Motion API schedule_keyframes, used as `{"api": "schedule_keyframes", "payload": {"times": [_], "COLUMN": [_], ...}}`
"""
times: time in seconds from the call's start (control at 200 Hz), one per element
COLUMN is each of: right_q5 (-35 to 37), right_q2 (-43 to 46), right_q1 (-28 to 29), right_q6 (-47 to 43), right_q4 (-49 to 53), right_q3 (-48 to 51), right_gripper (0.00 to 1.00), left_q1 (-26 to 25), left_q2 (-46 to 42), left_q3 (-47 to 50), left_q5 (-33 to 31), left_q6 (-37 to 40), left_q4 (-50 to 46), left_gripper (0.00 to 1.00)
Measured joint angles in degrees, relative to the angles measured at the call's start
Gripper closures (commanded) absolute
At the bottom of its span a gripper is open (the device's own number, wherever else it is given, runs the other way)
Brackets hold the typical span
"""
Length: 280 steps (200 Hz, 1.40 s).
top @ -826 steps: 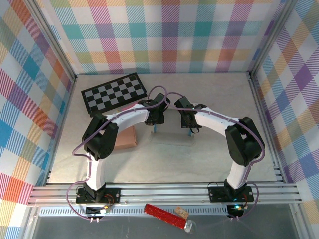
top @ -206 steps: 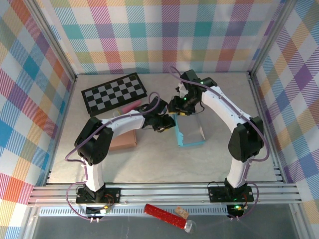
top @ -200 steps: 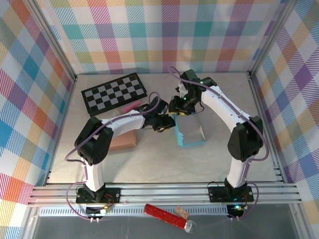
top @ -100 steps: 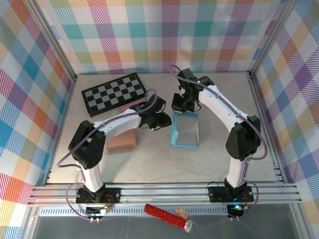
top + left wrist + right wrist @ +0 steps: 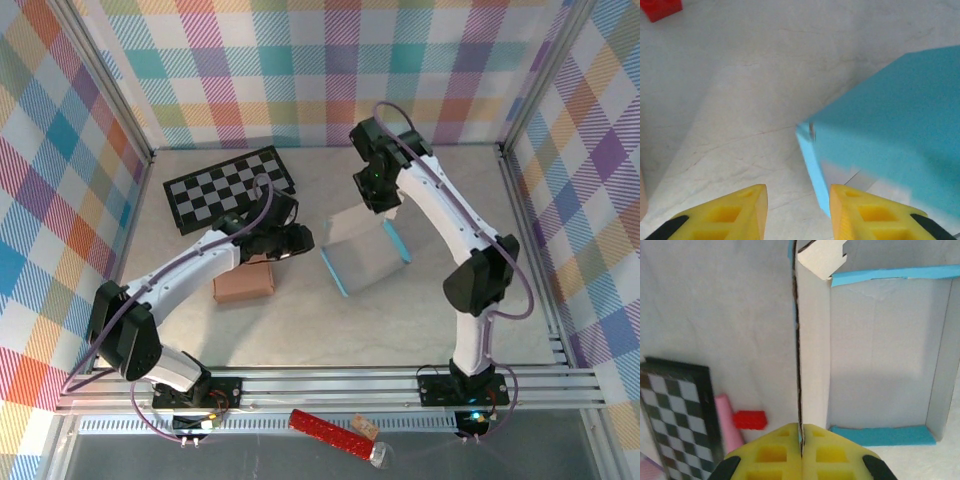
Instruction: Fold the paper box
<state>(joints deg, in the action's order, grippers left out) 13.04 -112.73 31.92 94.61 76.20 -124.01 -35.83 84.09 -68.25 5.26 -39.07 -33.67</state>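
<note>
The right tool [image 5: 801, 436] was closed tight, its two yellow fingers [image 5: 771, 452] pressed together on a thin upright cardboard wall of the paper box [image 5: 880, 385]. That wall ran straight away from the fingers toward 12 o'clock in the wrist view. To its right the box's white inside lay open, with a blue strip along the near side and another along the far side. A white tab stuck up at the far end of the gripped wall. From above, this tool [image 5: 385, 207] met the box [image 5: 365, 252] at the box's 12 o'clock edge. The box sat tilted near the middle of the counter [image 5: 300, 325]. The left tool [image 5: 797, 200] stood open with nothing between its fingers [image 5: 747, 207]. A blue corner of the box [image 5: 890, 135] was just ahead of it, toward 1 o'clock. In the top view this tool [image 5: 297, 240] was just beside the box at its 9 o'clock, whether touching could not be told. A brown block [image 5: 245, 283] lay at the box's 8 o'clock, partly under the left arm. A checkerboard [image 5: 230, 188] lay at its 10 o'clock. The right wrist camera showed a pink object [image 5: 727, 427] and a small red block [image 5: 750, 419] next to that board.
</note>
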Motion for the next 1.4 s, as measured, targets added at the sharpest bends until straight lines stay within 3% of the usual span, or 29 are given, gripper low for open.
{"api": "schedule_keyframes", "payload": {"times": [0.115, 0.335, 0.565, 0.795, 0.93, 1.005, 1.055, 1.245, 1.4], "right_q5": [1.42, 1.29, 0.96, 1.29, 3.61, 5.49, 6.29, 4.79, -5.31], "right_q2": [-4.28, -9.84, -11.32, -10.34, -8.17, -5.14, -2.10, 18.60, 32.46], "right_q1": [-0.02, -0.02, -0.02, -0.02, -0.17, -0.61, -0.90, -5.14, -11.37], "right_q6": [8.68, 18.84, 21.53, 16.61, 8.26, 0.50, -5.46, -41.29, -69.68], "right_q4": [3.87, 5.86, 5.68, 1.88, 0.00, -2.10, -4.28, -23.12, -31.80], "right_q3": [-5.55, -5.99, -7.17, -3.37, -2.27, -1.22, 0.55, 23.80, 41.92], "right_gripper": [1.00, 1.00, 0.75, 0.56, 0.49, 0.41, 0.40, 0.24, 0.25], "left_q1": [0.00, 0.42, 1.44, 1.55, 1.97, 2.32, 2.43, 2.60, 2.62], "left_q2": [-1.68, -4.70, -6.32, -4.87, -1.38, 1.20, 2.99, 9.66, 13.84], "left_q3": [1.60, 2.38, 4.50, 4.28, 1.46, -1.57, -4.28, -15.34, -20.70], "left_q5": [0.02, 0.13, 1.14, 1.27, 1.29, 1.31, 1.31, 1.22, 1.22], "left_q6": [1.20, 4.09, 5.57, 6.91, 8.66, 10.36, 11.52, 17.77, 22.47], "left_q4": [-1.90, -4.96, -5.62, -5.92, -6.82, -7.30, -7.98, -10.82, -13.03], "left_gripper": [0.62, 0.61, 0.60, 0.58, 0.57, 0.56, 0.56, 0.56, 0.55]}}
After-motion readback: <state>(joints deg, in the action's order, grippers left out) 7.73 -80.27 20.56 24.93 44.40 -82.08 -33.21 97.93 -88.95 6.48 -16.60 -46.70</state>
